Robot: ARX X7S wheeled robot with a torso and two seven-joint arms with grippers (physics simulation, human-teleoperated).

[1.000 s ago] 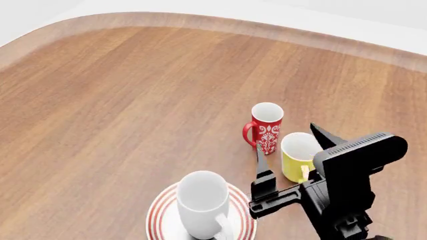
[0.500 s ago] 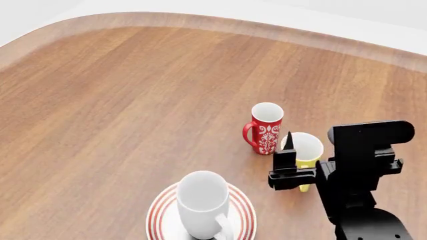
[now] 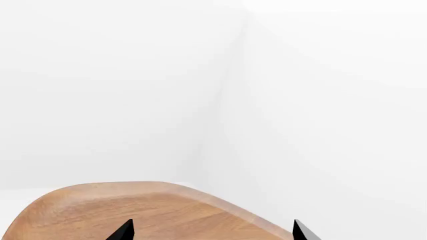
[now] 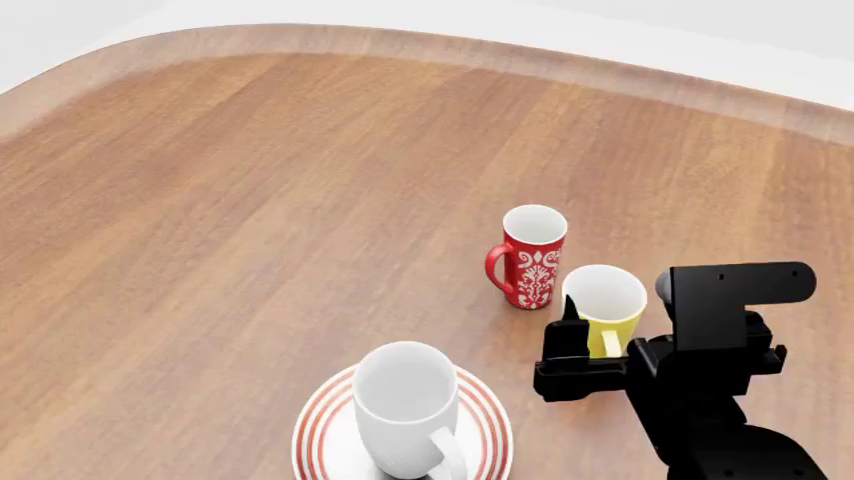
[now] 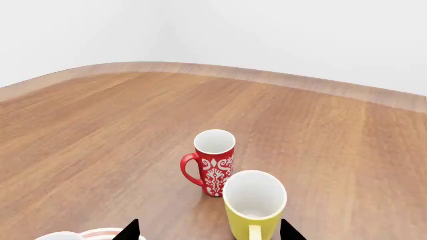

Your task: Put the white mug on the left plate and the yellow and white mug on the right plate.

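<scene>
Half done: white mug [image 4: 404, 408] sitting on left plate [image 4: 320, 430]. Yellow mug [image 4: 603, 310] standing beside red mug [image 4: 530, 254], right tool [image 5: 208, 231] spread, straddling it; right plate unseen.

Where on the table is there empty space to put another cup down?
Bare wood runs across the table, from the far curved edge to the left of the red mug and the left plate. It is crowded where the red mug, yellow and white mug and right gripper bunch together.

Head cam looks down over the table [image 4: 240, 200]. R wrist cam sits low, close behind the yellow and white mug [image 5: 253, 202], shared w/ head. L wrist cam faces the walls.
</scene>
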